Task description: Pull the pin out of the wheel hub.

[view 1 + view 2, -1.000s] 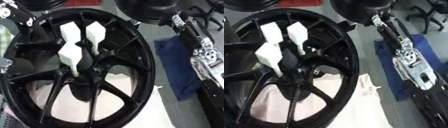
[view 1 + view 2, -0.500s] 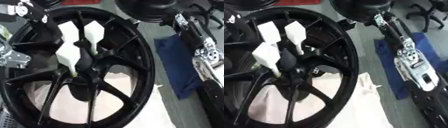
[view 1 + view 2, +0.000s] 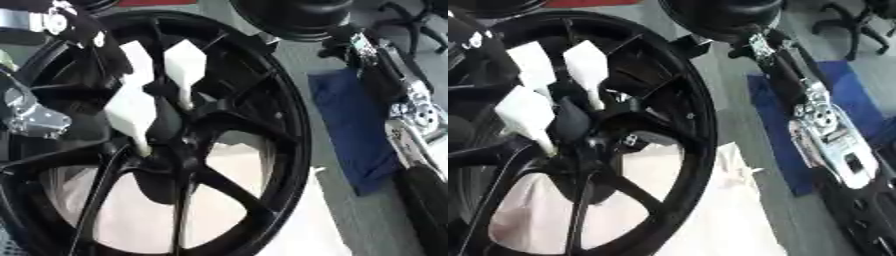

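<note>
At the far left, the robot's left hand (image 3: 80, 36) is hanging over the top rim of the wheel hub (image 3: 289, 150). It is looking dark and blurry, so I cannot tell if its fingers are open or curled, or if they are holding anything. Just right of that hand, three white pieces (image 3: 588, 61) are sticking up between the black spokes, with their thin ends pointing down at the middle of the wheel. I cannot tell which one is the pin. The wheel is lying on a white cloth (image 3: 710, 215). Further right, a blue mat (image 3: 350, 125) is lying on the grey floor. The right hand (image 3: 866, 215) is showing at the upper right, well apart from the white pieces, and I cannot tell how its fingers are standing.
</note>
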You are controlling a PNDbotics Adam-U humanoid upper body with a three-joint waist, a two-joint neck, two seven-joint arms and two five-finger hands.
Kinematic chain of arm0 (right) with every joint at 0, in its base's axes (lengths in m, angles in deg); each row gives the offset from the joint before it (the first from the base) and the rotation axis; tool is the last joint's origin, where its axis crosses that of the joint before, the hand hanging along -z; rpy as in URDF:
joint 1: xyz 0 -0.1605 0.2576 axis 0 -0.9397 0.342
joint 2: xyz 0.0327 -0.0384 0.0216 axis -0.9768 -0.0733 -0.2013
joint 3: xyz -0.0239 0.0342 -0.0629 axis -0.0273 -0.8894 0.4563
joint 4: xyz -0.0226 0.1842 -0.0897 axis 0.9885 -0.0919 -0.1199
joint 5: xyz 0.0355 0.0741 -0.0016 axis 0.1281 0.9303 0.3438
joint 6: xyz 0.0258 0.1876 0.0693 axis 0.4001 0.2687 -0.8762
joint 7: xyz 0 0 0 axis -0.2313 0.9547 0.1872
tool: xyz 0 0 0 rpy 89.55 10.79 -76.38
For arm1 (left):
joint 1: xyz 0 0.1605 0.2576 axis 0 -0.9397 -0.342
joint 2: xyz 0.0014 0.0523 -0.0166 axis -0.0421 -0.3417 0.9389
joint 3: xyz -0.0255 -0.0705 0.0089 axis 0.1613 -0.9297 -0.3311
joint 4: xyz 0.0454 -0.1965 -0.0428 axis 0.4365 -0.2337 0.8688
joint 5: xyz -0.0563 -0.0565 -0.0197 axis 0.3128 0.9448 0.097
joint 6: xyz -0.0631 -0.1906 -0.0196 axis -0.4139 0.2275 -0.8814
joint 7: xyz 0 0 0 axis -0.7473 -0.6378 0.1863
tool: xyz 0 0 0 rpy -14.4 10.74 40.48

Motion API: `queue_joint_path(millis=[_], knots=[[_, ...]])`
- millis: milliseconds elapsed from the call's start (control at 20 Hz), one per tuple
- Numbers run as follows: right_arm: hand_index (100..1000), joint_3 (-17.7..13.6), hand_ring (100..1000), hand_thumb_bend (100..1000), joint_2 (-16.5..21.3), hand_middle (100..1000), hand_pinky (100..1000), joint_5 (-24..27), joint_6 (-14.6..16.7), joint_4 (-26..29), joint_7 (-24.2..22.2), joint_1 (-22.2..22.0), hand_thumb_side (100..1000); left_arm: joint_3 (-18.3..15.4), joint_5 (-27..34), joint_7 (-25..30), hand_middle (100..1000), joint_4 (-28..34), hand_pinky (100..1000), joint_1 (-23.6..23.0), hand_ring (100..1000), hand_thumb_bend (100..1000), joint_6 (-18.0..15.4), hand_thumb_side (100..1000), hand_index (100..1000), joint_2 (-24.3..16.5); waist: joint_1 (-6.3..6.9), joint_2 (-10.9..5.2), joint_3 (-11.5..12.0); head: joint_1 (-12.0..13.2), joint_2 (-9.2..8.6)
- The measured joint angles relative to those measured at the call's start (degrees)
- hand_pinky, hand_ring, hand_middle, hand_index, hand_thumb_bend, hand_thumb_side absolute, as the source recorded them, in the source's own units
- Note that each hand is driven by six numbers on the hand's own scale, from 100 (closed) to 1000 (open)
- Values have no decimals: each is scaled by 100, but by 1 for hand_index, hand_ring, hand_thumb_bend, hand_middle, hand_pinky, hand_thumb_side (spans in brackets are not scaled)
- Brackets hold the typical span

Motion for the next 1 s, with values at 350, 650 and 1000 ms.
queue_joint_path(millis=[350,650,1000], knots=[[736,1,687,100,-28,628,957,0,-2,-15,-15,28,671,1,15,-38,722,-91,757,-1,675,477,1,605,845,39,8,37,-25,23,-19],[736,1,686,100,-60,628,957,0,-9,-16,-23,66,673,6,16,-19,708,-127,752,-3,659,471,29,594,837,116,8,71,-63,45,-19],[735,1,686,100,-101,629,957,1,-9,-17,-23,75,677,51,21,10,717,-167,748,-44,641,471,78,591,834,185,7,103,-100,76,-19]])
